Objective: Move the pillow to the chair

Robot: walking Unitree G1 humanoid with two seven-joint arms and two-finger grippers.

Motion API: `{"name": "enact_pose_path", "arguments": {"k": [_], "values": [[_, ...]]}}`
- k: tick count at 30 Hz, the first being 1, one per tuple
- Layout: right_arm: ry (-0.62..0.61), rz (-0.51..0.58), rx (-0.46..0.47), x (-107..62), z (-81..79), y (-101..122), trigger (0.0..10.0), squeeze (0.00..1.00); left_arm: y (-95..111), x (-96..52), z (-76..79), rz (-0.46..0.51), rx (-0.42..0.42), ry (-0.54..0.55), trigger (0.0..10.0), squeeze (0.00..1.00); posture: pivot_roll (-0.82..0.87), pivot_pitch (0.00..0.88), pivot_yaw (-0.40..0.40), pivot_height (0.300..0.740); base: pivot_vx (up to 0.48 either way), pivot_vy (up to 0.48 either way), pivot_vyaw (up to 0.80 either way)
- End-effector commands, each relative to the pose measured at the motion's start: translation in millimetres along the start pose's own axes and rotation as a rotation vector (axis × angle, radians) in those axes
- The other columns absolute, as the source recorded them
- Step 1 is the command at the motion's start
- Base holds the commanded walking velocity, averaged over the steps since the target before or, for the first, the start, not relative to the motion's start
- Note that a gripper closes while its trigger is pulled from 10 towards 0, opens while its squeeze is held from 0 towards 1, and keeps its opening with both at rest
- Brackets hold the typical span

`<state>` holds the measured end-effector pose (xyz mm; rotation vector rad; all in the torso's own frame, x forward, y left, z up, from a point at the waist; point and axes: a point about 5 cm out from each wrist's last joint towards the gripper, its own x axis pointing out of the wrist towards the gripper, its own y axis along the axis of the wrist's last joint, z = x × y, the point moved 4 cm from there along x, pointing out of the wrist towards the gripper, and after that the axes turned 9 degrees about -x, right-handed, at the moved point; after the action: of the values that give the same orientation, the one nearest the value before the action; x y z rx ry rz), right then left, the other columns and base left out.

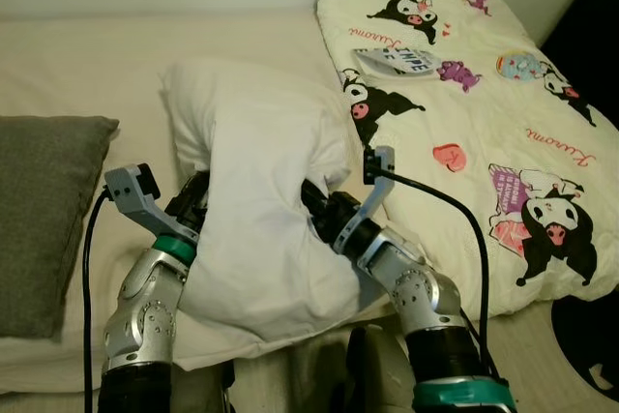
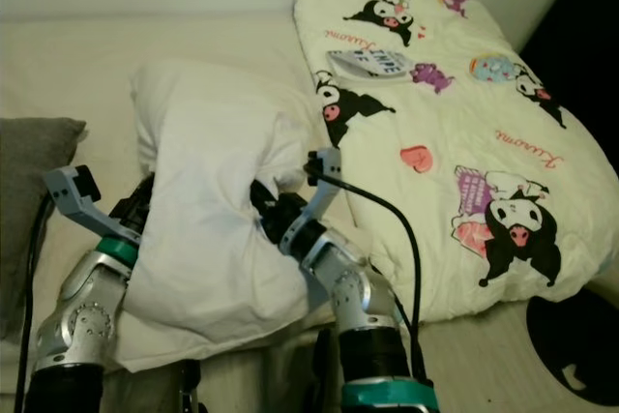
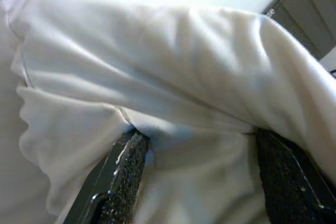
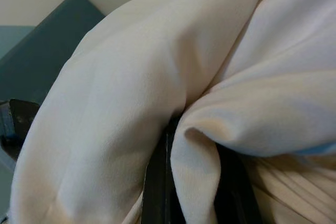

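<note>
The white pillow sits on the cream bed, bunched up between the robot's two arms, with a grey cushion off to its left and a cartoon-printed quilt lying to its right. The left gripper is dug into the pillow's left flank; from its wrist, the two black fingers stand apart with a thick roll of cloth pinched between them. The right gripper bites in from the other side, and its wrist view shows a fold of fabric wedged tight between its fingers. The pillow looks light and very soft: it caves in and creases wherever it is pressed, so I would expect it to sag and swing once it is raised. A hold on the cover alone may slide or pull loose, so gathering a good handful of stuffing at opposite sides, as both grippers seem to do, looks the safer hold. No chair can be seen from here, so the carrying is yet to come.
</note>
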<state>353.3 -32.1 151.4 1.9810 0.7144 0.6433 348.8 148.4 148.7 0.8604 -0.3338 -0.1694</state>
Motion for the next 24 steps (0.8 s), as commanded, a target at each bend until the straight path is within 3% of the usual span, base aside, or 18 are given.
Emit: {"name": "enact_pose_path", "arguments": {"k": [1, 7, 10, 24], "values": [[0.125, 0.066, 0.055, 20.8, -39.8, 3, 10.0, 0.00, -15, 5.8, 22.5, -0.068, 0.016, -0.087, 10.0, 0.00, 0.09, 0.000, 0.023, 0.630, 0.000, 0.000, 0.00], [0.120, 0.071, 0.056, 20.3, -40.0, 3, 10.0, 0.00, -15, 7.8, 26.5, -0.075, 0.038, -0.105, 10.0, 0.00, 0.08, 0.000, 0.035, 0.640, 0.000, 0.000, 0.00], [0.117, 0.088, 0.061, 19.8, -41.5, 5, 10.0, 0.00, -6, 17.2, 37.5, -0.043, 0.024, -0.132, 10.0, 0.00, 0.08, 0.000, 0.041, 0.655, 0.000, 0.000, 0.00], [0.117, 0.099, 0.063, 17.4, -43.3, 6, 10.0, 0.00, 0, 18.2, 40.6, -0.028, 0.065, -0.099, 10.0, 0.00, 0.07, 0.000, 0.058, 0.695, 0.000, 0.000, 0.00]]}}
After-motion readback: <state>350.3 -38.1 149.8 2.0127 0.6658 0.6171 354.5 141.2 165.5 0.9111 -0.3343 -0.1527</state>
